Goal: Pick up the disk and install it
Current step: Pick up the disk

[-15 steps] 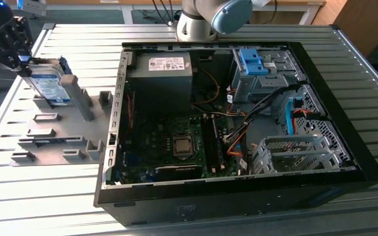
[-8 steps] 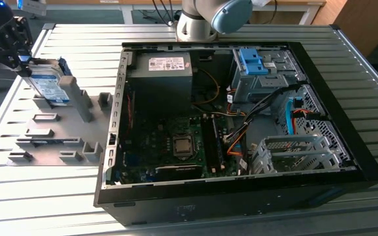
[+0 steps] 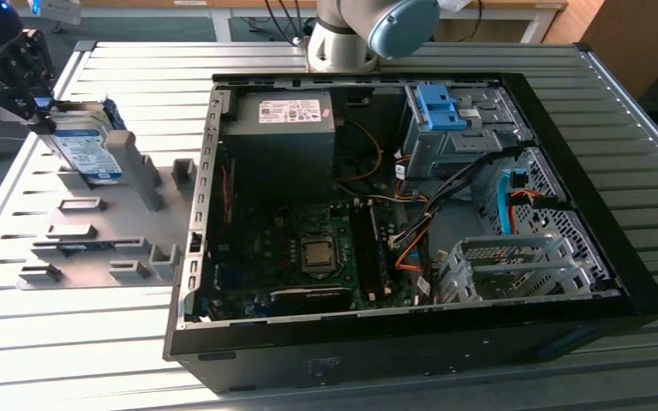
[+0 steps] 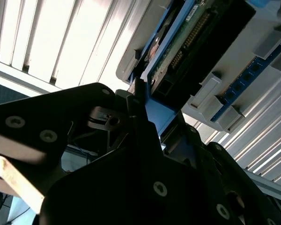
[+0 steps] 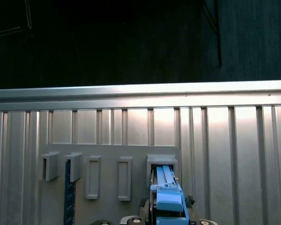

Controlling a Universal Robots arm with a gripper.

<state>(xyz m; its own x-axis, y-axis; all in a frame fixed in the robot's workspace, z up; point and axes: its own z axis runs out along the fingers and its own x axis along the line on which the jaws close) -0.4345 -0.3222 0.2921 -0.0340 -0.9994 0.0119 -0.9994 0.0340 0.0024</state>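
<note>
End effector (image 3: 38, 107) clamped on the disk (image 3: 86, 147), pinching its blue edge frame. The disk stands on edge, tilted, at the far end of the grey slotted fixture plate (image 3: 100, 257), on the exterior view's left of the slatted desk (image 3: 78, 342). Blue-and-white label faces out, print unreadable. Open PC case (image 3: 603, 231) just right of the plate; black box (image 3: 278, 154) inside carries a white sticker (image 3: 289, 111).

You see an open black computer case (image 3: 363, 368) on the ribbed silver metal table (image 3: 66, 342); just beside it lies a grey slotted fixture plate (image 3: 100, 224).
</note>
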